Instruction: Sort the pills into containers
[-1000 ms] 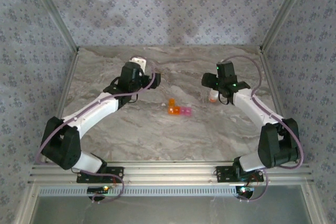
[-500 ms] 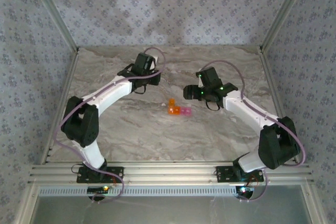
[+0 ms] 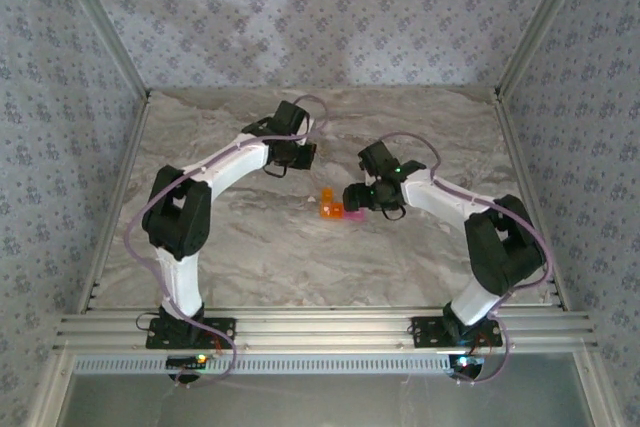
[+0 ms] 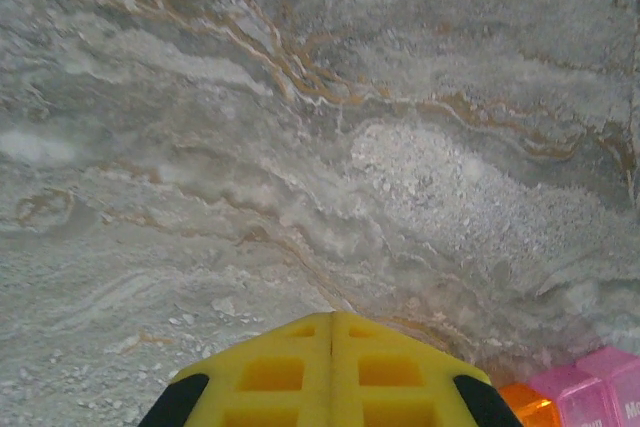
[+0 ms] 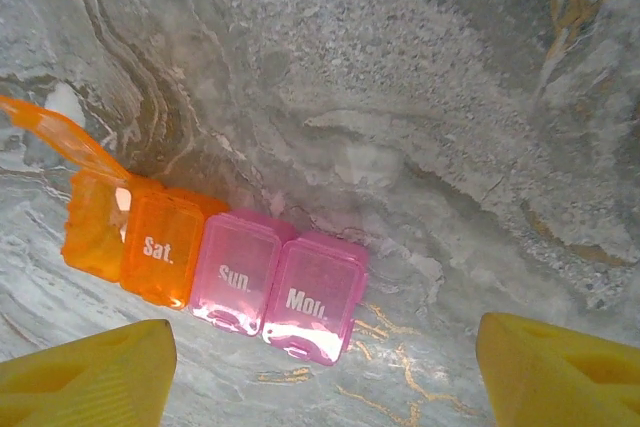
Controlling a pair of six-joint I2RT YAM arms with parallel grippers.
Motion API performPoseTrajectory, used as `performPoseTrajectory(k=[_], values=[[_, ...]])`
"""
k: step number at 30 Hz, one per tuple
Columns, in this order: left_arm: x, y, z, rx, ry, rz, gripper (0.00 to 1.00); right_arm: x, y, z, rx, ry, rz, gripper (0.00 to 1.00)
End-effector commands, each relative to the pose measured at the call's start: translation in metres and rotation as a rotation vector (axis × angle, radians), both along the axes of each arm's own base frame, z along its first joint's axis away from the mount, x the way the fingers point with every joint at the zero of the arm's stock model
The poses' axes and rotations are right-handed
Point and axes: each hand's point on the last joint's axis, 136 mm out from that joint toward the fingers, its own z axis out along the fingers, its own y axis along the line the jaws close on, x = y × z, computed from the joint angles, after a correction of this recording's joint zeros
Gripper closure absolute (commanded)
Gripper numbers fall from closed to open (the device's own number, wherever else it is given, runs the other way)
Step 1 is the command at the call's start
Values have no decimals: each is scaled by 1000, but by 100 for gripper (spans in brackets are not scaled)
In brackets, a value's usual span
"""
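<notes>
Near edge: a metal rail (image 3: 320,325) runs across the front, with both arm bases bolted to it, the left one on the left.
Tabletop: grey marbled stone (image 3: 250,257) with tan veins, enclosed on three sides.
Arms: both reach forward and bend inward, so their ends come close together near the middle of the tabletop.
Containers: a short strip of four joined translucent boxes (image 3: 335,210) lies flat near the tabletop's centre. The right wrist view shows two orange boxes at one end and two pink at the other.
Container lids: the end orange box has its lid (image 5: 50,132) flipped up and open. The other three are closed and read "Sat.", "Sun." and "Mon.".
Right tool: it (image 3: 358,197) sits just beside the pink end of the strip. Its yellow fingers (image 5: 85,372) stand wide apart with nothing between them, and the strip lies just ahead of the gap. Whether it touches the strip cannot be told.
Left tool: it (image 3: 302,155) is farther back, apart from the strip. Its yellow fingers (image 4: 290,377) are pressed together with nothing between them, pointing down at bare stone. The orange and pink boxes show at the lower right corner of its wrist view.
Walls: pale wallpaper (image 3: 320,17) with a small repeated floral pattern rises behind and at both sides.
</notes>
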Motion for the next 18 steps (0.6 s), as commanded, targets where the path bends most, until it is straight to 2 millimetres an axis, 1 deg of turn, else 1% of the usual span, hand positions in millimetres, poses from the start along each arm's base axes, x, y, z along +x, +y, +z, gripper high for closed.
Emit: performPoseTrajectory(k=[1, 7, 18], values=[[-6, -8, 2, -15, 23, -38, 100, -6, -6, -12, -54, 33, 15, 19], [-8, -14, -4, -22, 39, -53, 100, -8, -7, -23, -55, 73, 3, 20], [-8, -22, -11, -30, 57, -75, 100, -5, -6, -33, -42, 94, -1, 20]])
